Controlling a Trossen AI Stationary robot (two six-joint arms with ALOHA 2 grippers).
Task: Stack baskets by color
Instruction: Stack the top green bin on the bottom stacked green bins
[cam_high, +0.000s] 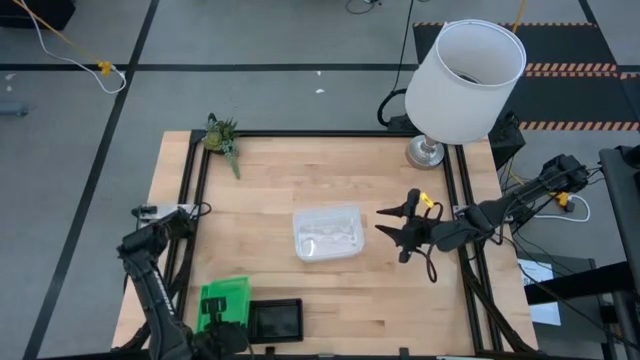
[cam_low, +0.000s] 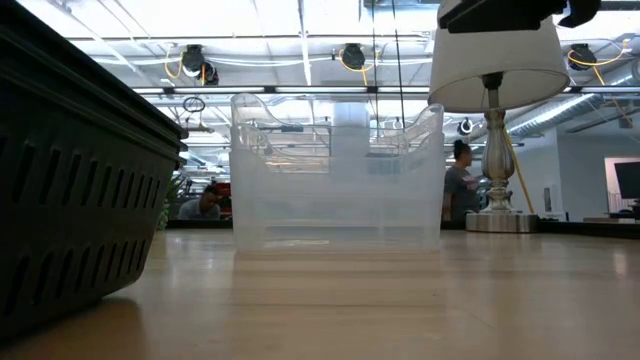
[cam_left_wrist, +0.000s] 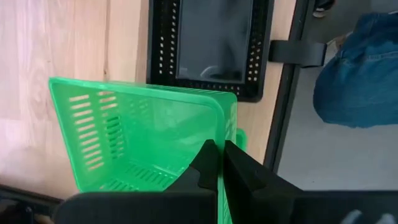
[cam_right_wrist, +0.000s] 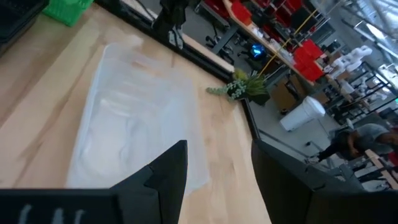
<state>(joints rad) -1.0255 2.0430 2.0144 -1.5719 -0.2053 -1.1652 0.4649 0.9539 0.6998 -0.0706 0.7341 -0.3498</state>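
At the table's near edge, left side, the left gripper is clamped on the rim wall of the green basket; in the left wrist view its two fingers pinch together with the thin green wall between them. Green basket appears tilted, open side turned toward the wrist camera, slotted walls visible. Just beside it, toward table centre, sits the black basket, upright, mesh sides, long axis running along the near edge.

Clear basket rests upright at mid-table, long axis left-to-right across the table. The right gripper hovers just beside its right short end, fingers spread apart, nothing between them, pointing at the basket. No contact visible.

No readable labels or writing on any basket.

Back of table: white lamp at right corner, small green plant at left corner. People are visible in the room beyond.
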